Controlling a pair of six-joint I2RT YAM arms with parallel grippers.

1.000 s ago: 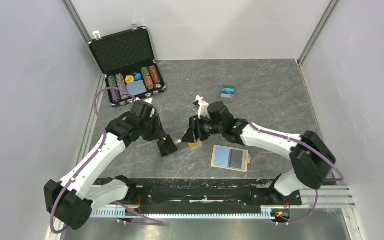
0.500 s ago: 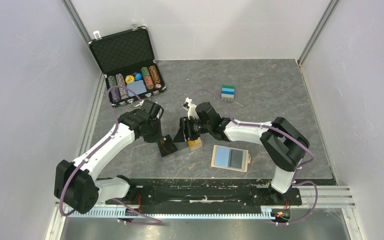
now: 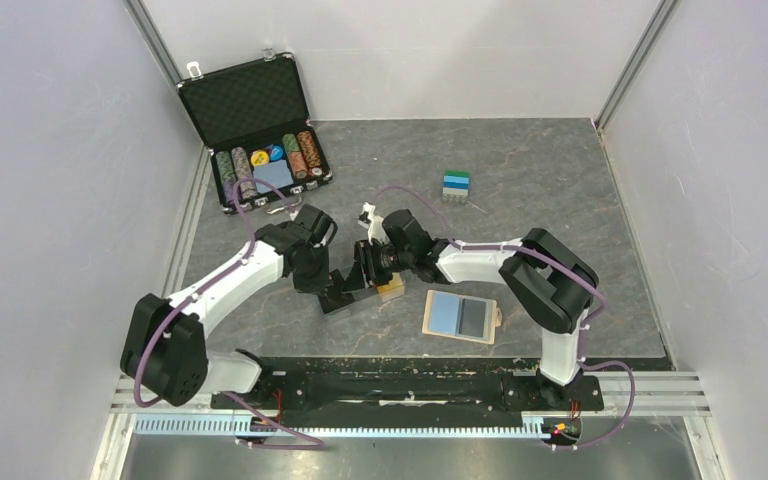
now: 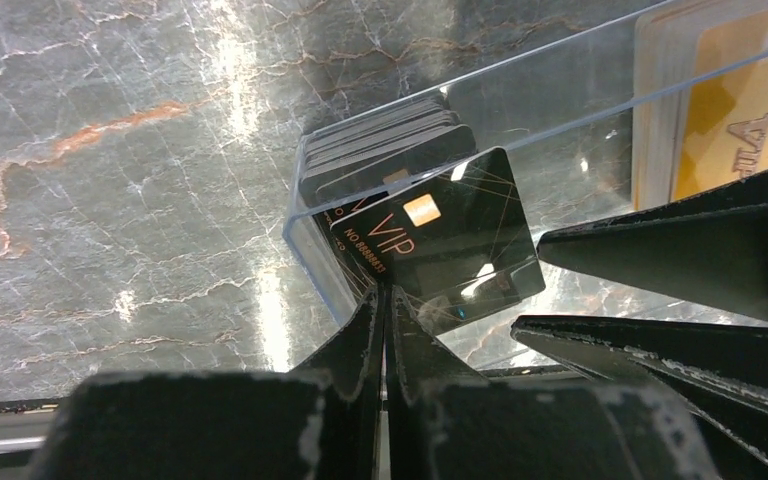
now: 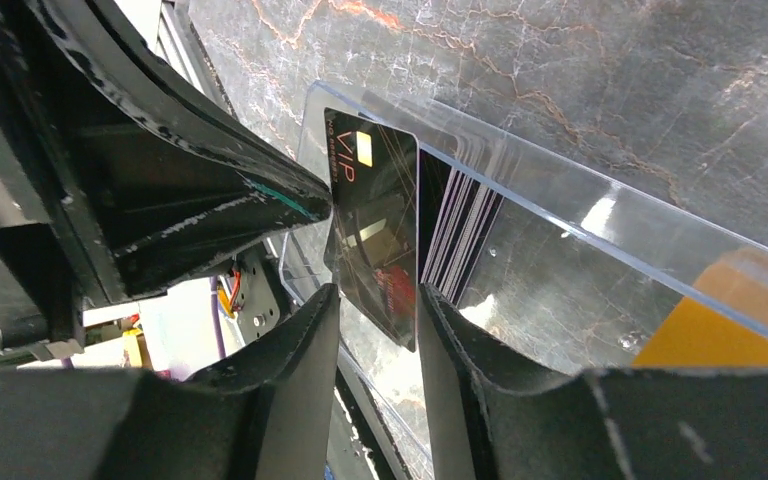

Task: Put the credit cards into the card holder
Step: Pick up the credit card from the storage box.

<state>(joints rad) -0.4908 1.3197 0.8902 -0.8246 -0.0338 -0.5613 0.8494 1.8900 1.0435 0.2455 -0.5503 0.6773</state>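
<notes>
The dark grey, marble-veined worktop (image 3: 550, 230) carries an open black chip case (image 3: 260, 135) at 10 o'clock and a small stack of coloured blocks (image 3: 456, 184) at 1 o'clock. Near the middle lies a clear open tray with black cards at one end, orange cards at the other. A tan card holder (image 3: 427, 322) lies open at 5 o'clock.

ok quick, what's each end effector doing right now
left end effector: closed, pinching the corner of the black vip card
right end effector: straddling that card, grip cannot be told
</notes>
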